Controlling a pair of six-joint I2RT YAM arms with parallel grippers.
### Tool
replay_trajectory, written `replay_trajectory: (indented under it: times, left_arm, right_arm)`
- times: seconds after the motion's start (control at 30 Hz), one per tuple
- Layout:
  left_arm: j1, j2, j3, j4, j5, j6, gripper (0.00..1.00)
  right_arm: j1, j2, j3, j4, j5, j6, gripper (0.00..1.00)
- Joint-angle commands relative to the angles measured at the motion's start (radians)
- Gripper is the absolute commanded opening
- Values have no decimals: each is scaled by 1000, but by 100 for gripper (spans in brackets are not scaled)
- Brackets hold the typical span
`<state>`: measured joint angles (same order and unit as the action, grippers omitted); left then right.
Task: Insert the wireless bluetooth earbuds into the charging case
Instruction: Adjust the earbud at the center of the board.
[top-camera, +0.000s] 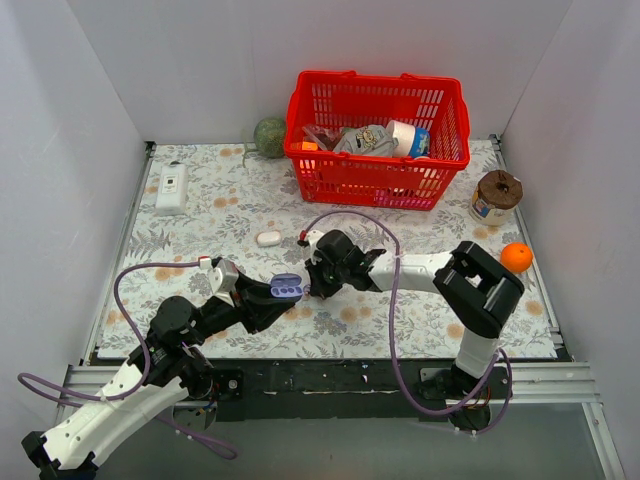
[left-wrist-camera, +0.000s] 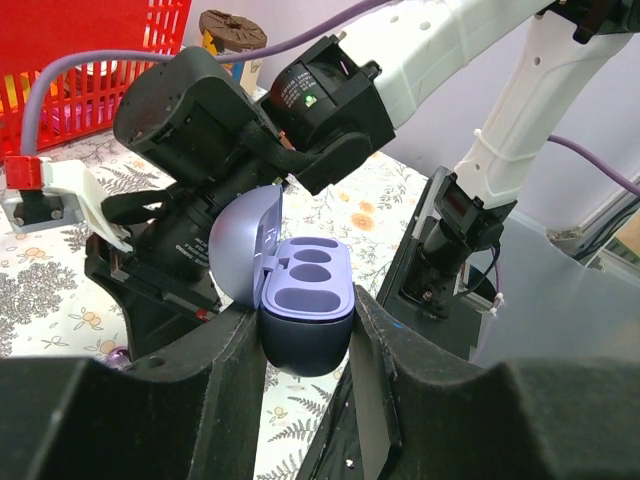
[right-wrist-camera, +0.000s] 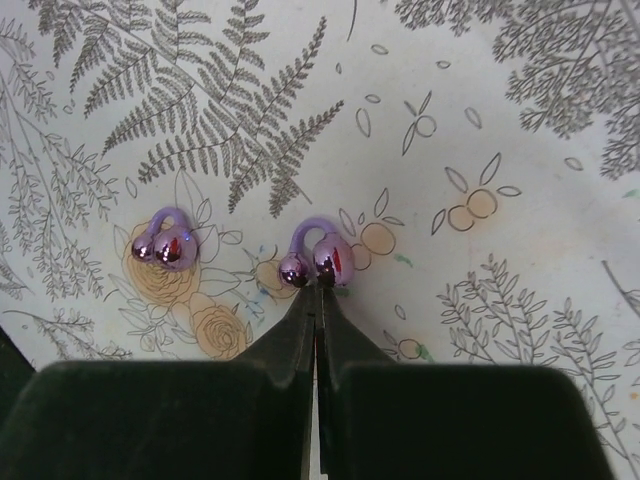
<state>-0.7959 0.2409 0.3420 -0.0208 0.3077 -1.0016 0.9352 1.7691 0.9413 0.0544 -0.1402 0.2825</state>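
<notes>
The charging case (left-wrist-camera: 305, 300) is lavender with its lid swung open and its sockets facing up. My left gripper (left-wrist-camera: 305, 335) is shut on its base and holds it above the cloth; the case (top-camera: 287, 287) and left gripper (top-camera: 278, 296) also show in the top view. Two glossy purple earbuds lie on the floral cloth in the right wrist view: one (right-wrist-camera: 165, 243) to the left, one (right-wrist-camera: 320, 258) right at my right gripper's (right-wrist-camera: 318, 287) tips. That gripper is shut, its tips touching the bud. In the top view the right gripper (top-camera: 315, 282) is beside the case.
A red basket (top-camera: 375, 130) full of items stands at the back. A white oval pebble (top-camera: 268, 238) lies mid-table, an orange (top-camera: 516, 257) and a brown-lidded jar (top-camera: 496, 195) at right, a green ball (top-camera: 269, 137) and a white box (top-camera: 172, 187) at back left.
</notes>
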Motion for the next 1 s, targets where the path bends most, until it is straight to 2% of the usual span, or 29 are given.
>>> replay_trajectory:
  times: [0.0,0.17,0.47,0.6,0.67,0.77,0.8,0.83,0.97]
  left_arm:
    - [-3,9,37,-1,13,11,0]
    - [-3,12,34,-1,16,12,0]
    - [-3,24,32,9,25,12,0]
    - [-3,18,32,10,22,11,0]
    - [-3,14,31,10,21,9,0]
    - [-3,3,29,12,14,8,0]
    - [-3,1,29,12,14,9,0]
    - [-3,-2,29,12,14,9,0]
    - [-3,-8,31,9,14,8,0]
  right_arm:
    - [-12,26,65,-53,57,-80,1]
    - [-18,49,108,-97,91,-163,1]
    - [-35,69,137,-91,94,-198,2]
    - [-41,-8,102,-64,119,-177,24]
    - [-41,-34,88,-64,122,-164,26]
    - [-41,-57,79,-22,83,-138,20]
    - [-41,-54,86,-46,80,-131,8]
    - [-41,-54,90,-45,70,-120,2]
    - [-26,-106,34,38,-1,-74,1]
